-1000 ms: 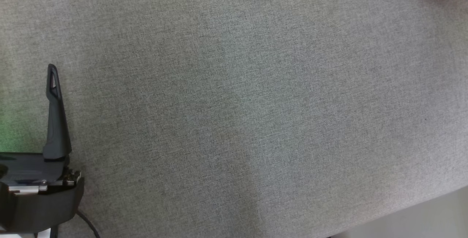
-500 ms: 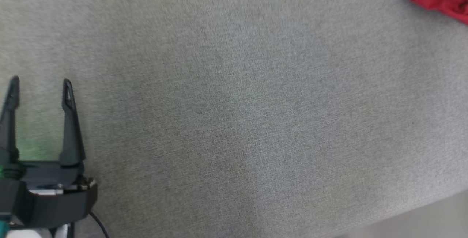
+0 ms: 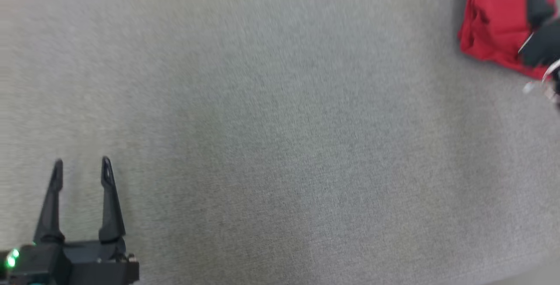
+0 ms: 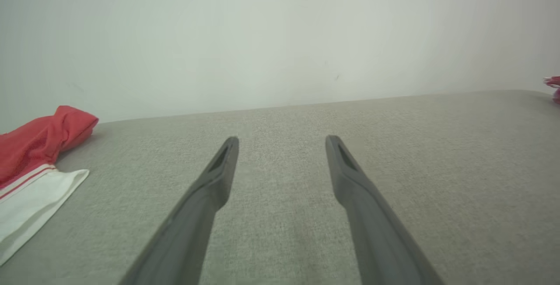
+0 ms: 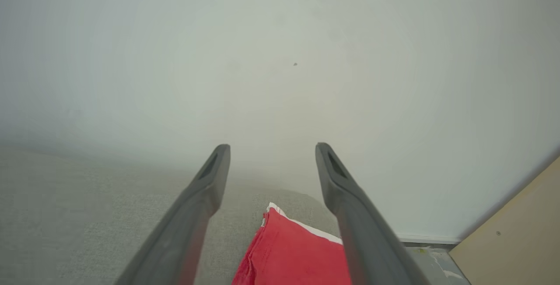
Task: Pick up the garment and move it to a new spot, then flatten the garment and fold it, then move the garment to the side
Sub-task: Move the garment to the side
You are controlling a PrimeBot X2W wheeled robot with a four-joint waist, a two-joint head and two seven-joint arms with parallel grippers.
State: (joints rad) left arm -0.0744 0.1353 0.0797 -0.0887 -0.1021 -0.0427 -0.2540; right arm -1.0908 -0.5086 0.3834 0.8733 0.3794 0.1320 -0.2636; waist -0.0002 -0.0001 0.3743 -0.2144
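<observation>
Two gaping wide, gripping nothing: left pincer (image 3: pixel 82 162), right pincer (image 5: pixel 272 149). Looks folded and parked aside, red garment (image 5: pixel 288 254), lying just beneath the right pincer. Seems nearly finished; only backing away left.

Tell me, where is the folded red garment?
In the head view the red garment lies at the far right of the grey surface, beneath the open right end effector.
</observation>
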